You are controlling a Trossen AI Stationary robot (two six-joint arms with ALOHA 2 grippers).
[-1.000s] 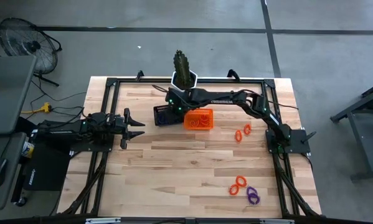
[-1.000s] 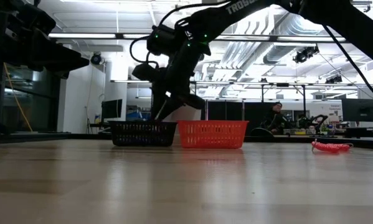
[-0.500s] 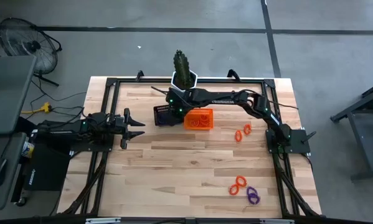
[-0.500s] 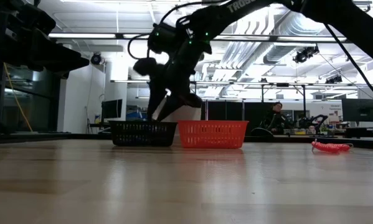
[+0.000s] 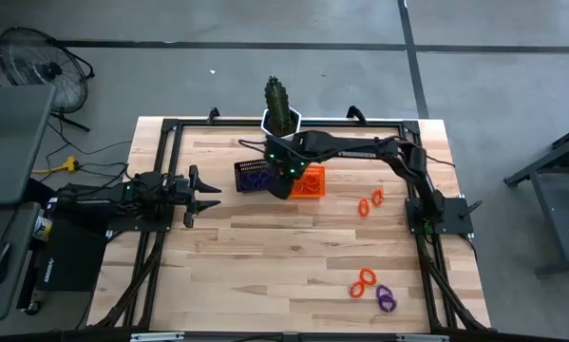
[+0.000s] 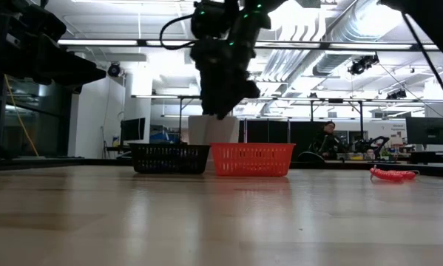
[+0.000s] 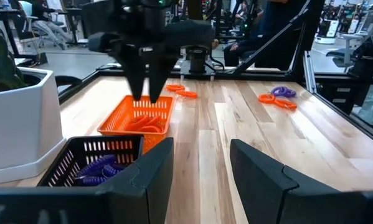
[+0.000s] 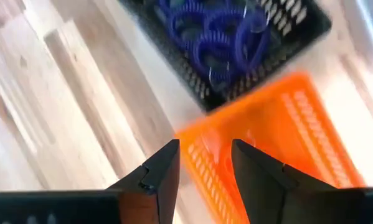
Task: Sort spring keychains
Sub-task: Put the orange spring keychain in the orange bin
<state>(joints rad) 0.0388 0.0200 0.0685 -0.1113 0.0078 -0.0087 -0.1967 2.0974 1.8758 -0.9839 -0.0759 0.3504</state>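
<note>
My right gripper (image 5: 284,182) (image 8: 205,168) hangs open and empty above the seam between the black mesh basket (image 5: 251,176) and the orange mesh basket (image 5: 309,180). Purple spring keychains (image 8: 226,40) lie piled in the black basket (image 8: 236,56). Orange ones (image 7: 146,124) lie in the orange basket (image 7: 142,115). Loose on the table are orange keychains (image 5: 369,201), more orange ones (image 5: 362,283) and purple ones (image 5: 386,298). My left gripper (image 5: 206,195) (image 7: 202,168) waits open over the table's left side, pointing at the baskets.
A plant in a white pot (image 5: 282,112) stands just behind the baskets at the far edge. Black frame rails run along the table's edges (image 5: 161,171). Bare wood lies between the baskets and the near-right keychains. People and benches show in the room beyond.
My right gripper has risen out of the black basket, well above its rim, and shifted toward the table's right, toward the orange basket. The purple keychains stay lying in the black basket.
</note>
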